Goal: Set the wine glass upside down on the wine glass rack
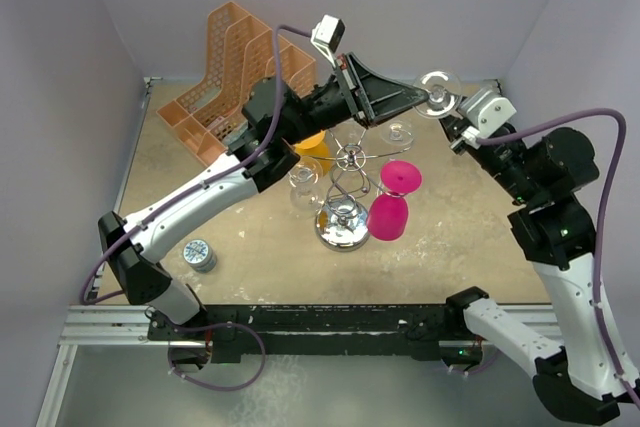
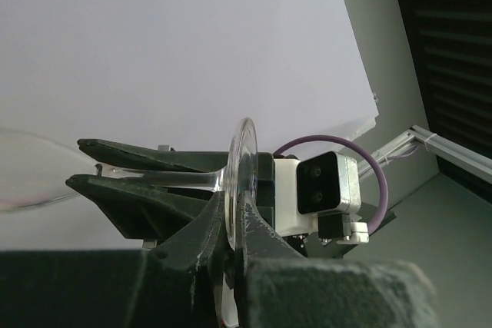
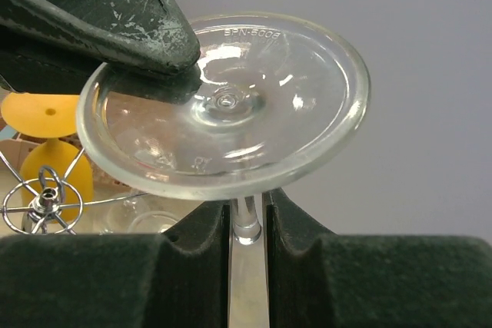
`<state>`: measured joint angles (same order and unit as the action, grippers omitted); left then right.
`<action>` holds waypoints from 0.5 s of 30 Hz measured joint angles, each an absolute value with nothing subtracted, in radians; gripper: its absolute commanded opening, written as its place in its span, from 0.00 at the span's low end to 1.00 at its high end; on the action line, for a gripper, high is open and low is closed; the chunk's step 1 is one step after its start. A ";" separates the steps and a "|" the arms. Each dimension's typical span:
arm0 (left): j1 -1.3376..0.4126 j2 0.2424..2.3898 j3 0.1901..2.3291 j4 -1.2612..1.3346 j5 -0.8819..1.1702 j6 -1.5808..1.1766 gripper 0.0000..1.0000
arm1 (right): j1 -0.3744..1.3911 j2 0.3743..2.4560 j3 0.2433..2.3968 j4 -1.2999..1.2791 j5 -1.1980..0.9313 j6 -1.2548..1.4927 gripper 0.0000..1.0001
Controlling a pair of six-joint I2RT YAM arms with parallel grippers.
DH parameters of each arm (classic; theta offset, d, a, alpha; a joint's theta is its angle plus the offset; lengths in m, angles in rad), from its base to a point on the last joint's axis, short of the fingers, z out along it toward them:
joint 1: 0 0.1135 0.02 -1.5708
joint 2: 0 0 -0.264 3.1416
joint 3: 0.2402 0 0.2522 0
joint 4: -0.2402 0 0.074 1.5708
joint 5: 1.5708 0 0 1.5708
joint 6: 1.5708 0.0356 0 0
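Note:
A clear wine glass [image 1: 437,87] is held foot-up in the air at the back, right of the silver wire rack [image 1: 345,162]. My left gripper [image 1: 424,97] is shut on the rim of its round foot [image 3: 231,105]; one of its fingers [image 3: 146,32] shows in the right wrist view. My right gripper [image 3: 247,217] is shut on the stem near the bowl. In the left wrist view the foot [image 2: 244,178] stands edge-on between my left gripper's [image 2: 234,209] fingers, and the bowl [image 2: 27,174] shows at far left.
On the rack hang a pink glass [image 1: 389,209], a yellow one [image 1: 315,150] and clear ones [image 1: 303,179]. Its chrome base [image 1: 343,229] stands mid-table. An orange mesh organiser [image 1: 235,77] stands back left. A small tin [image 1: 200,255] sits front left.

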<state>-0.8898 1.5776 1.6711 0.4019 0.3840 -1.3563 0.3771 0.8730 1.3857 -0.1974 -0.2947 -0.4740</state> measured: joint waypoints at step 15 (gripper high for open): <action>-0.906 1.482 1.612 0.394 0.306 -1.490 0.00 | 0.378 0.699 1.436 -0.256 -0.390 -0.321 0.73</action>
